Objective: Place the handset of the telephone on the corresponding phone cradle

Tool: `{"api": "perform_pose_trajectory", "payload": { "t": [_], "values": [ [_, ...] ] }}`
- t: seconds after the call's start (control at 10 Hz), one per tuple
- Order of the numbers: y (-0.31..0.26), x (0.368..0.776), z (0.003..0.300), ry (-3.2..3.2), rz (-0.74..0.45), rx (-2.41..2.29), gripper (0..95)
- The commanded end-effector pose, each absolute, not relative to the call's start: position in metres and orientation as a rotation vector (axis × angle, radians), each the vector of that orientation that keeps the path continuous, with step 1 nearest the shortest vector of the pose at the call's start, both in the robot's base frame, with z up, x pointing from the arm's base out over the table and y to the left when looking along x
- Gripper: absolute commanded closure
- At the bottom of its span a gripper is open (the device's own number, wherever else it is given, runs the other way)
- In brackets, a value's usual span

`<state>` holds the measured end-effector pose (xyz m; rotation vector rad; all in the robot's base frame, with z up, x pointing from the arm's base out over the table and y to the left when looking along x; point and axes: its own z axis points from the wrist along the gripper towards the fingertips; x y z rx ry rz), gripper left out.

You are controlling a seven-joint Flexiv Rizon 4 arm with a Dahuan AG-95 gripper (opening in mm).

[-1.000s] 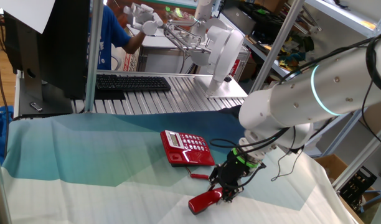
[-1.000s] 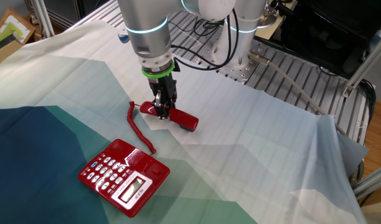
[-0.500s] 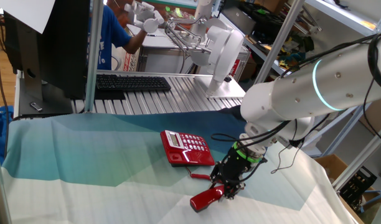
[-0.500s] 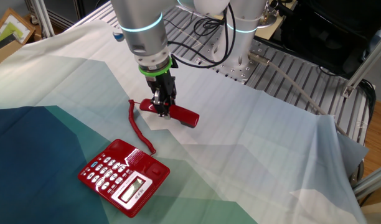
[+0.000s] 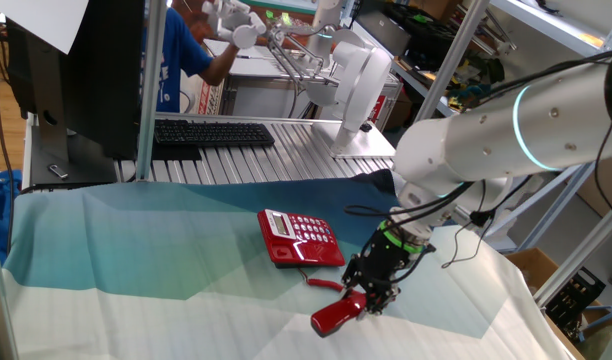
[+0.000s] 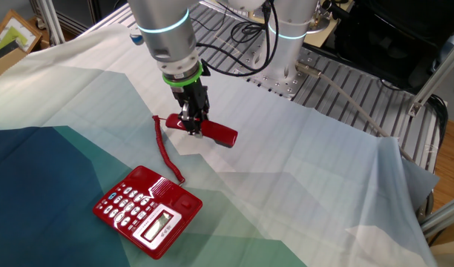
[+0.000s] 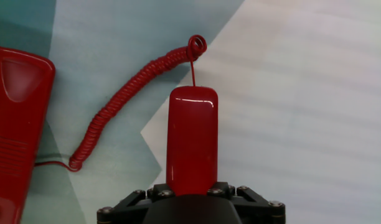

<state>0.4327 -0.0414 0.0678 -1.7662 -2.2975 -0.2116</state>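
The jaws of the gripper are holding the handset around its middle, just above the cloth-covered surface, well apart from the telephone. The coiled cord is lying slack between them; I think it could catch or pull the phone while moving. The handset is glossy red, long and rounded, so it may be slipping or turning in the grip.

handset — behind telephone
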Motion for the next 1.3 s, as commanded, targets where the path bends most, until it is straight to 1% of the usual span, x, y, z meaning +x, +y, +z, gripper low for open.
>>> {"api": "perform_pose_trajectory", "payload": {
  "t": [0.1, 0.5, 0.7, 0.9, 1.3],
  "values": [
    [-0.043, 0.432, 0.072, -2.344, -0.181, -1.741, 95.0],
    [-0.060, 0.431, 0.081, -2.437, -0.171, -1.640, 95.0],
    [-0.077, 0.420, 0.076, -2.499, -0.195, -1.567, 95.0],
    [-0.089, 0.410, 0.071, -2.544, -0.192, -1.517, 95.0],
    [-0.090, 0.411, 0.073, -2.526, -0.215, -1.535, 95.0]
  ]
}}
